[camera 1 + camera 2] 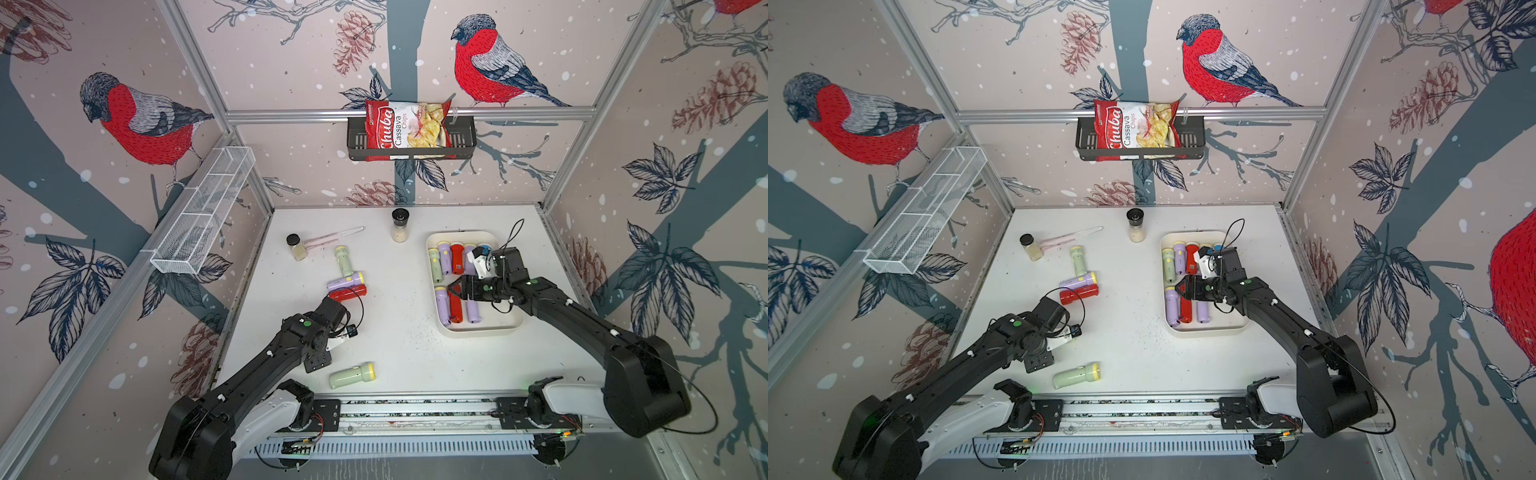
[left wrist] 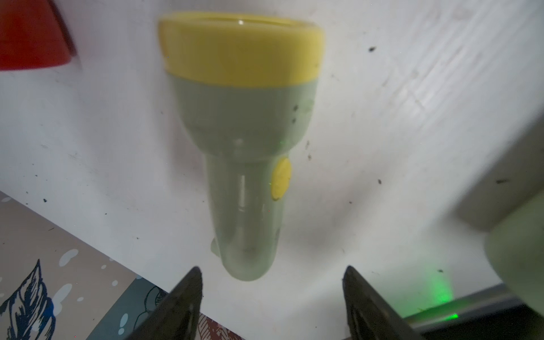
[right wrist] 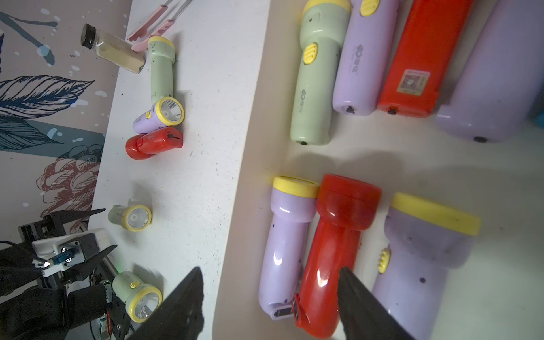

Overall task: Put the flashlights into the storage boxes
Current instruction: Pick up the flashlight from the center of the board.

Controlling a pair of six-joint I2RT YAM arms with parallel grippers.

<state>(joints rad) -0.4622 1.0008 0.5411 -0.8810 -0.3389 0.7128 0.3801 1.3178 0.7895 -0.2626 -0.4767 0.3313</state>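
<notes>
left pincer (image 2: 272,268) spread, empty; pale green flashlight (image 2: 244,147) on table (image 2: 382,117) just ahead of it. right pincer (image 3: 270,269) spread over cream tray (image 3: 382,164), red flashlight (image 3: 332,250) lying beneath, between its jaws, ungripped.

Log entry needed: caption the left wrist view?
Open left fingers aimed at a pale green, yellow-rimmed flashlight lying on the white table.

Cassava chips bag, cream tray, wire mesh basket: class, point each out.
Cassava chips bag (image 1: 399,129): a top view, printed front.
Cream tray (image 1: 482,331): a top view, near rim.
Wire mesh basket (image 1: 200,219): a top view, mesh side wall.
</notes>
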